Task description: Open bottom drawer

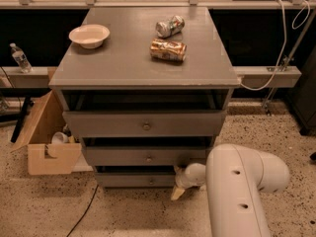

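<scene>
Bottom drawer not open yet; we're only at the approach.
Gripper (177, 191) sits low by the floor at the right end of the bottom drawer (133, 180), right of its knob (151, 181) and not on it. It's apart. The drawer sits lowest, under the middle drawer (123, 157), and shows no clear pull-out. Left, as we judge it: reach the knob, grip, pull straight out. Bowl (89, 35) and cans (168, 50) on top aren't involved.
</scene>
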